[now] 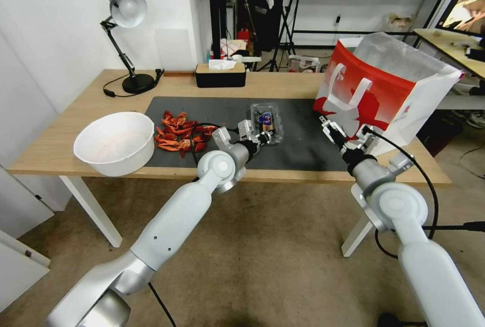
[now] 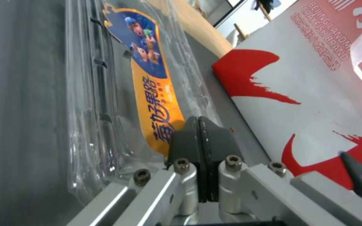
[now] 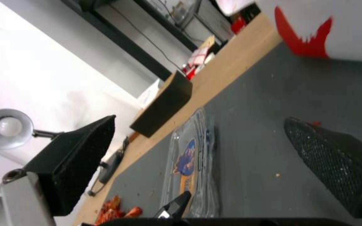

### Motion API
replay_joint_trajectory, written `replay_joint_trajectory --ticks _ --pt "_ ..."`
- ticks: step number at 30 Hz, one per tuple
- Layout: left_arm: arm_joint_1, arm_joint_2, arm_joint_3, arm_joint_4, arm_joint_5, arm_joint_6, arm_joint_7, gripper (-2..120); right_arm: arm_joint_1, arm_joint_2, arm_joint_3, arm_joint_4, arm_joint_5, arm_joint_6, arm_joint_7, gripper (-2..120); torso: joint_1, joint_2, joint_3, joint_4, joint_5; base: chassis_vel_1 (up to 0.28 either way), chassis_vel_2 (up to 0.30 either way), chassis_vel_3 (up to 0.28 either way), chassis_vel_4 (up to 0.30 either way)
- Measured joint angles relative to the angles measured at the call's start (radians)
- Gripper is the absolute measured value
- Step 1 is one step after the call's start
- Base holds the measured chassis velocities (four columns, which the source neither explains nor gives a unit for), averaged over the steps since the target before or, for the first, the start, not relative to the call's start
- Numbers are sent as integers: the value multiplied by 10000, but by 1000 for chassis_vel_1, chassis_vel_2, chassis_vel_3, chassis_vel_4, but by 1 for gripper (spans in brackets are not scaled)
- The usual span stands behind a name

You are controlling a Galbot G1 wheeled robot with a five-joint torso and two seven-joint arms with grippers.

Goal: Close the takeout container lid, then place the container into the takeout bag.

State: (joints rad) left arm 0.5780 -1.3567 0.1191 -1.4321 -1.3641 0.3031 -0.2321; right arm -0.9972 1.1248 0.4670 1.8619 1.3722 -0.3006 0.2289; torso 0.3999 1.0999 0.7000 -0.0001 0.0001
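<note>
The takeout container (image 1: 268, 121) is a small clear clamshell lying on the dark mat (image 1: 298, 152). Its lid (image 2: 147, 62), with a blue and orange label, lies down flat over the box. My left gripper (image 1: 263, 138) is shut, and its black fingertips (image 2: 189, 135) rest at the near end of the lid by the label. The takeout bag (image 1: 384, 84) stands open at the table's right, red front facing me. My right gripper (image 1: 344, 132) hovers open in front of the bag, with the container (image 3: 191, 157) farther off between its wide-spread fingers (image 3: 80, 157).
A white bowl (image 1: 115, 142) sits at the table's left front. Red crayfish shells (image 1: 179, 137) lie on the mat between bowl and container. A black tissue box (image 1: 221, 75) and a desk lamp (image 1: 126, 13) stand at the back.
</note>
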Motion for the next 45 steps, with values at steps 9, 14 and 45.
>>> replay_joint_trajectory --ticks 9,14,45 --pt "88 5 -79 7 0 -47 28 0 1384 -52 -873 -1237 0 -1059 344 100 0 0 0 1 -2 0 0 0 0" --pt "114 28 -120 9 -1 -61 39 0 2141 41 -1353 -1758 0 -1568 499 100 0 0 0 2 -1 0 0 0 0" --pt "68 37 -95 77 -35 -158 18 0 4294 554 -2767 -3921 886 -3203 1987 100 1 0 -1 2 -1 0 0 0 0"
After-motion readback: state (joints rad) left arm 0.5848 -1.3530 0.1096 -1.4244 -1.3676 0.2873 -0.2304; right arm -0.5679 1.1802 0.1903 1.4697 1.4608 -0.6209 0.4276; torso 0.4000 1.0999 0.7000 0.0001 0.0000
